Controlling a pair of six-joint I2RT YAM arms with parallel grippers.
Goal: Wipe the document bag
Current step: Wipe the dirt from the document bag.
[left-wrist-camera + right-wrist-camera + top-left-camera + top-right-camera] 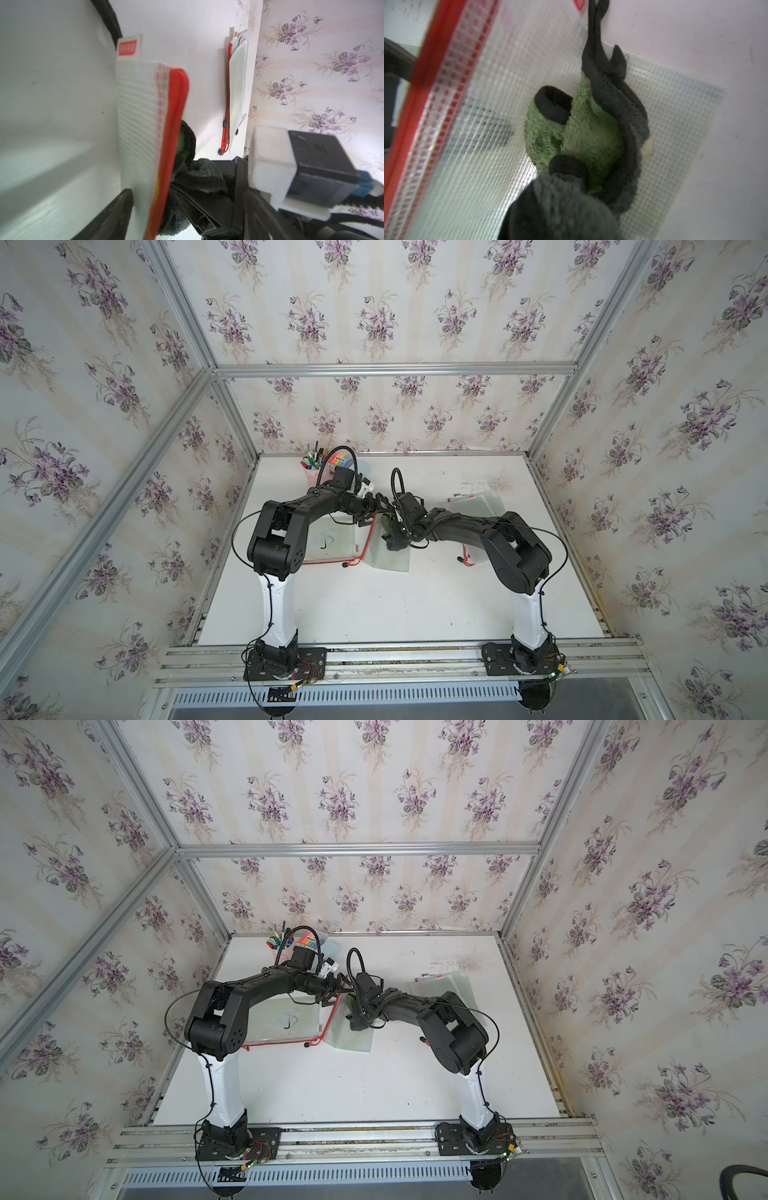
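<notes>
White tabletop (374,605): right gripper (560,136) jaws pinch a green-grey cloth (591,135) lying on a mesh bag (390,562); left gripper (163,205) jaws spread astride the red zipper edge of the document bag (340,549), left of centre. An ink scribble (326,540) shows on another bag to the left; wiping looks barely begun.

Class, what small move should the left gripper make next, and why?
Probably close the left gripper on the red-zipped clear mesh document bag: its raised zip edge stands between the open jaws, and the right gripper holds the green-and-black terry cloth beside it, so pinning the bag should steady the wipe.
</notes>
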